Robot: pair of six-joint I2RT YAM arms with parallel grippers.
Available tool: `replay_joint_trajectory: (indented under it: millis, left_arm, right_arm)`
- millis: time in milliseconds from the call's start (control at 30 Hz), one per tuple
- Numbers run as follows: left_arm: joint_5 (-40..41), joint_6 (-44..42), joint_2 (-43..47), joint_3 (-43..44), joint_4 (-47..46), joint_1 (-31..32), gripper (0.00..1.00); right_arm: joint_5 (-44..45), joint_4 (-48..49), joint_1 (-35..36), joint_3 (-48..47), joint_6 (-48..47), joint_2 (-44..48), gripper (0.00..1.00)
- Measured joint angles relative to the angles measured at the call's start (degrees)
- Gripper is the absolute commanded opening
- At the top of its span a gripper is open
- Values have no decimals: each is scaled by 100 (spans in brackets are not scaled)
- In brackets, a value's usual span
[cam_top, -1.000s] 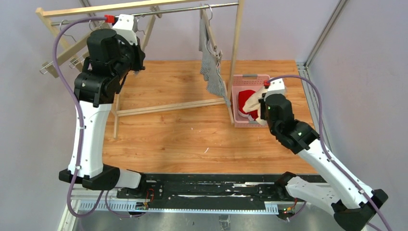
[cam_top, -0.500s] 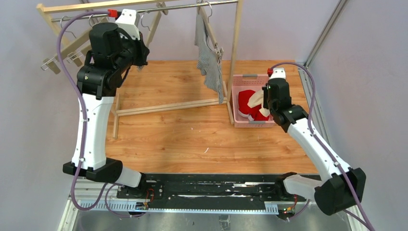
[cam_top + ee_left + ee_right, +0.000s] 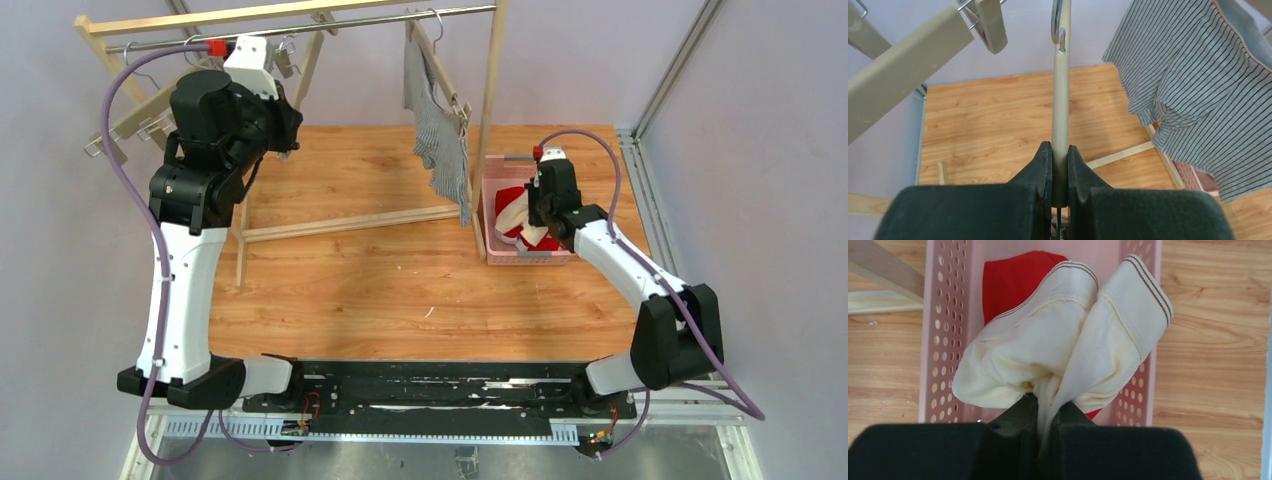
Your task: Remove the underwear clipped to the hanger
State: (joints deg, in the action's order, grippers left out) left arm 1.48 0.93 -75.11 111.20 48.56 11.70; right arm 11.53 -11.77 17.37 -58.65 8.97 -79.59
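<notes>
Dangling from the right claw (image 3: pixel 1043 407), the cream boxers (image 3: pixel 1048 350) hang in a bunch just above the pink basket (image 3: pixel 943 315). The red pair (image 3: pixel 1018 280) already lies in the bottom of it. This claw is pinched almost closed on a gathered fold of the cream cloth, and the legs and waistband flop out to either side.

Up at the rail (image 3: pixel 330 22), the left claw (image 3: pixel 1060 155) is clamped tight on the pale bar of a bare hanger (image 3: pixel 1060 100). It holds no clothing. The striped pair (image 3: pixel 1193 90) hangs off to its right, still clipped to its own hanger on that rail, so that one is not yet done.

From where I stand, all of this is light, limp cotton. It sags and folds wherever it is gripped and has no stiffness to push against. The cream pair should simply fall into the basket once let go, though thin cloth like that can snag on the pads.

For the striped pair, I would take a thick pinch close under the waistband, near the clips. A tug lower down would likely only stretch the leg. The hanger swings freely, so it may swing along with a pull unless it is steadied.
</notes>
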Motion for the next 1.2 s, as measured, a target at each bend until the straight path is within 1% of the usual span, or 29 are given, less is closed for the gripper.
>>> replay_joint_trajectory:
  millis: [267, 467, 767, 967, 1000, 1033, 1067, 1100, 1133, 1200]
  left_arm:
    - [-229, 195, 223, -127, -358, -79, 0]
    - [-378, 315, 72, 59, -476, -188, 0]
    - [-457, 343, -238, 90, -503, -317, 0]
    - [-420, 365, -260, -42, -520, -426, 0]
    - [-415, 367, -262, -42, -522, -450, 1]
    - [-402, 382, -267, -42, -522, -474, 8]
    - [-376, 398, -273, -42, -525, -496, 23]
    - [-352, 409, -278, -42, -525, -516, 30]
    - [-326, 428, -284, -42, -525, -525, 34]
    - [-289, 431, -289, -42, -531, -527, 38]
  right_arm:
    - [-57, 111, 0, 0, -26, -734, 1]
    - [-61, 181, 0, 0, -39, -1152, 1]
    - [-59, 175, 0, -57, -39, -1272, 1]
    - [-61, 162, 0, -164, -39, -1408, 1]
    - [-63, 164, 0, -188, -39, -1440, 1]
    - [-72, 162, 0, -212, -39, -1467, 1]
    - [-87, 140, 0, -251, -37, -1504, 1]
    - [-103, 136, 0, -289, -37, -1552, 3]
    - [-114, 127, 0, -315, -37, -1585, 10]
    - [-157, 76, 0, -385, -39, -1668, 35]
